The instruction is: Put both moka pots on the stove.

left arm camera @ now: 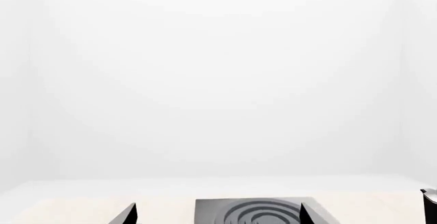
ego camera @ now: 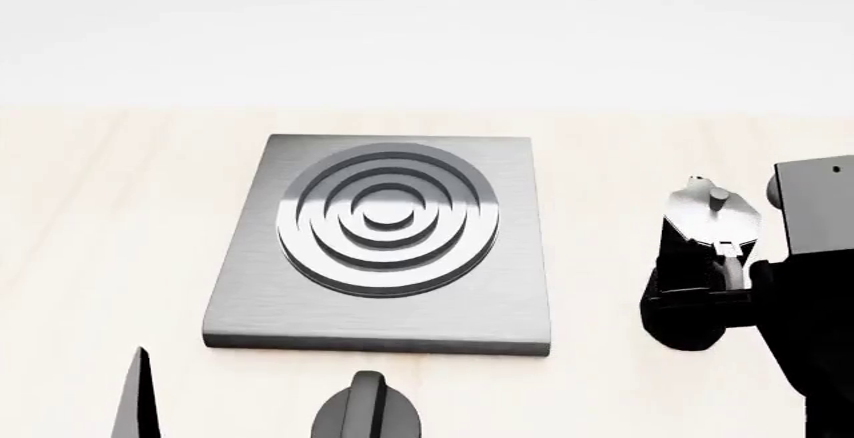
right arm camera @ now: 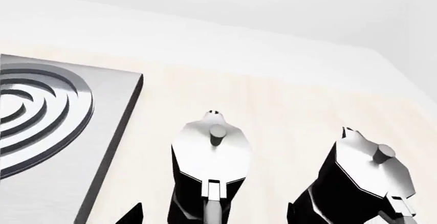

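Brushed grey metal, the stove (ego camera: 387, 308) lies flat on the pale wooden table (ego camera: 107, 218), its ringed burner bare. No writing is readable anywhere. Both moka pots stand upright on the table beside the stove: the nearer moka pot (right arm camera: 210, 178) and the farther moka pot (right arm camera: 365, 183). In the right wrist view, the right gripper (right arm camera: 215, 215) hovers with fingertips spread open either side of the nearer pot's handle. The left gripper (left arm camera: 217, 214) hangs open before the stove. A black ridged knob (ego camera: 367, 410) sits nearest the robot.

Two black moka pots (right arm camera: 208, 175) (right arm camera: 365, 183) with silver lids stand upright beyond the right fingers (right arm camera: 133, 215); grey ringed stove (ego camera: 387, 243) bare.
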Tool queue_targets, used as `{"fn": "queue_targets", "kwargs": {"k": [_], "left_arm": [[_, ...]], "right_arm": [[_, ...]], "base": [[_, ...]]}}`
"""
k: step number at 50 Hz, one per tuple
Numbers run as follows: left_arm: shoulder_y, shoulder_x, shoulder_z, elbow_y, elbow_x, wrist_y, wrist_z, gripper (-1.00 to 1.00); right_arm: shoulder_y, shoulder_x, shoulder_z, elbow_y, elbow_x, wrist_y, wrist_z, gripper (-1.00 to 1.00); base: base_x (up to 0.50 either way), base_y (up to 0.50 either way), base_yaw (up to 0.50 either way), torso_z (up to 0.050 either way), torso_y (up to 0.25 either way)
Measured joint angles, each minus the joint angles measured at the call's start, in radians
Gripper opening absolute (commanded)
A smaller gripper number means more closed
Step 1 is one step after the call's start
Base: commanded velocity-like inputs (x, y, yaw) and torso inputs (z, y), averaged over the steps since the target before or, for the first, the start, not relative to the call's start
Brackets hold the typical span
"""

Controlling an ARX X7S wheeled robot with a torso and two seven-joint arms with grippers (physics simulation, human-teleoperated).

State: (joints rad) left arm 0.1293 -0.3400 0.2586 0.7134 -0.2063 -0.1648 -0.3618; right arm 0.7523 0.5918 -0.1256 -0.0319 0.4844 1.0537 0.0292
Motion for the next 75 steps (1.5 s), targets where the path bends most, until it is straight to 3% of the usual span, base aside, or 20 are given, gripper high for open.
{"fn": "queue_targets", "kwargs": {"k": [75], "left_arm": [[-0.013, -0.019, 0.037, -0.020, -0.001, 0.009, -0.023, 1.00]], "right_arm": [[-0.021, -0.077, -0.057, 0.316, -0.079, -0.250, -0.030, 1.00]], "base": [[0.00, 0.00, 0.00, 0.000, 0.000]]}}
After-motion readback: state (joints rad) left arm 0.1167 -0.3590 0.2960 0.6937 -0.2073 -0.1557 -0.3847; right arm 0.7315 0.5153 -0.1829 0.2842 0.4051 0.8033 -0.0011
